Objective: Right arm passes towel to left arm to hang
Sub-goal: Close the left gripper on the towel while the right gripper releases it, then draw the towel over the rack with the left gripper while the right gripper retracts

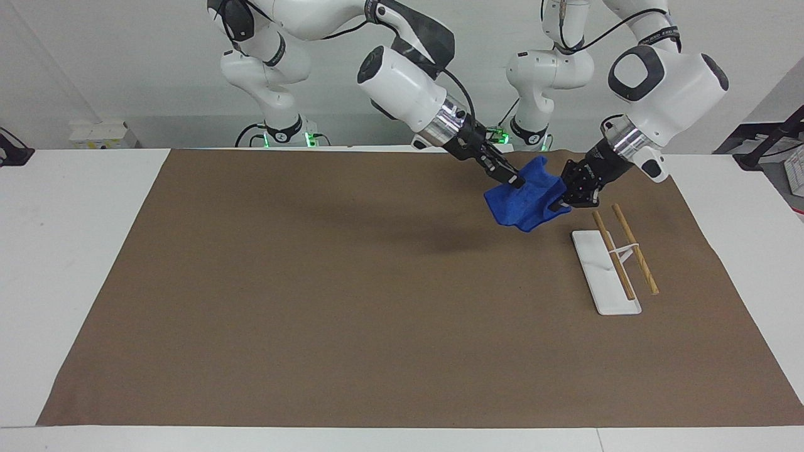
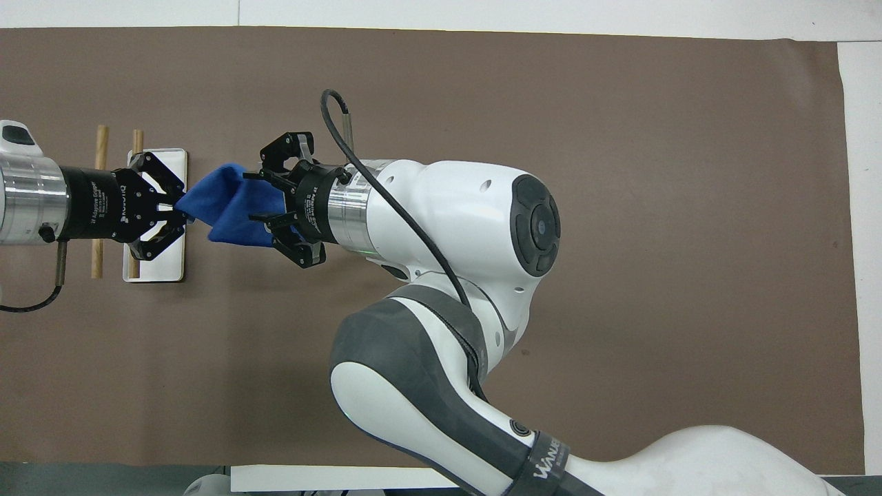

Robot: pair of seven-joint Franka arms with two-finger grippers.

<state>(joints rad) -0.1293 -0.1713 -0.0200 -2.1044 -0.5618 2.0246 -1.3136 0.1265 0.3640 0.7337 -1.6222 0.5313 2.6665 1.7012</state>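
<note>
Left arm cut off at the overhead view's edge — rack partly hidden under its pincer.

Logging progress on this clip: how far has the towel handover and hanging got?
Done: the royal-blue terry towel is off the table, up between both arms. In hand: the left gripper is shut on one end; the right gripper has its fingers parted around the other end, apparently letting go. Left: hanging it on the wooden-rod rack with the white base, whose rods are bare.

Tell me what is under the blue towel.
Under the towel, held up between the left end effector and the right end effector, lies the brown mat; nothing else shows there.
</note>
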